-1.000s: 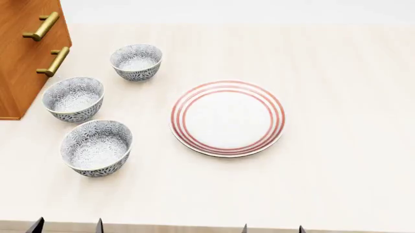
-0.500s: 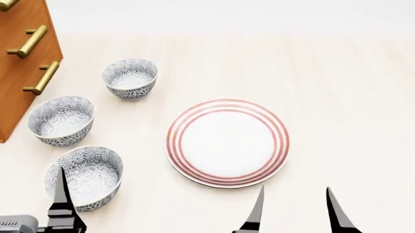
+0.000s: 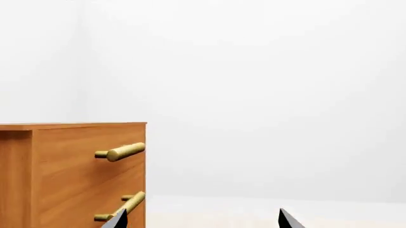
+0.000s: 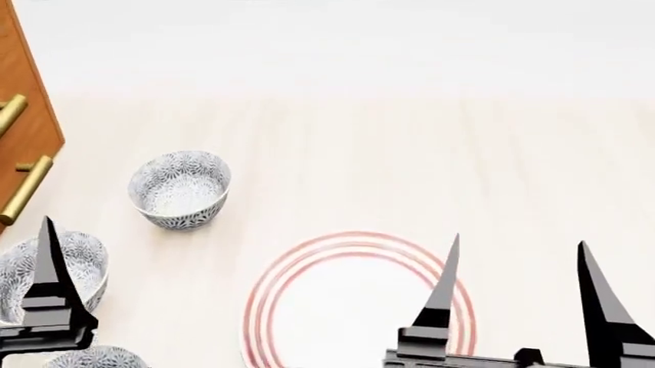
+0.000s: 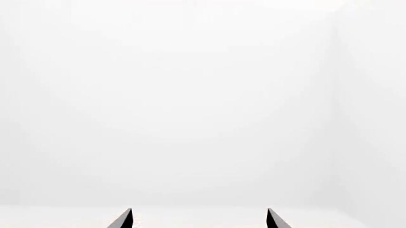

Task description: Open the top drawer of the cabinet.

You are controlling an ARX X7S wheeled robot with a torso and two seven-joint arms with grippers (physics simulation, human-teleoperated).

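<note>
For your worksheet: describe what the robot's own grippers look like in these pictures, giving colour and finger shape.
Both the left gripper and the right gripper have black fingers tapering to sharp points, like thin blades, on blocky dark bases. No cables or markings are visible.

Two dark fingertips [image 5: 124, 219] of the right gripper [image 5: 198, 219] poke into view, spread well apart, with only blank white space between and beyond them.

Bare simulated room: blank white walls, pale tabletop [image 4: 409, 153], cabinet [image 3: 70, 175], patterned bowls [image 4: 180, 188], striped plate [image 4: 348, 307].
</note>
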